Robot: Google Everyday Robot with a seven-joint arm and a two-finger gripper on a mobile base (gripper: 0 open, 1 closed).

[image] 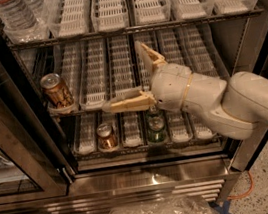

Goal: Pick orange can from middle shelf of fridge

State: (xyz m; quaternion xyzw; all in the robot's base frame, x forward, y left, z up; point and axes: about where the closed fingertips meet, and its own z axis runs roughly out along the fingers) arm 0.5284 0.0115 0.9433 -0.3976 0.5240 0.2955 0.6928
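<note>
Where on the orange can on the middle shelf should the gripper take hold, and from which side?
Its mid-body, from the front-right. The orange can stands upright at the front of the leftmost lane of the middle shelf, the fridge wall close on its left. The gripper hangs open to its right.
</note>
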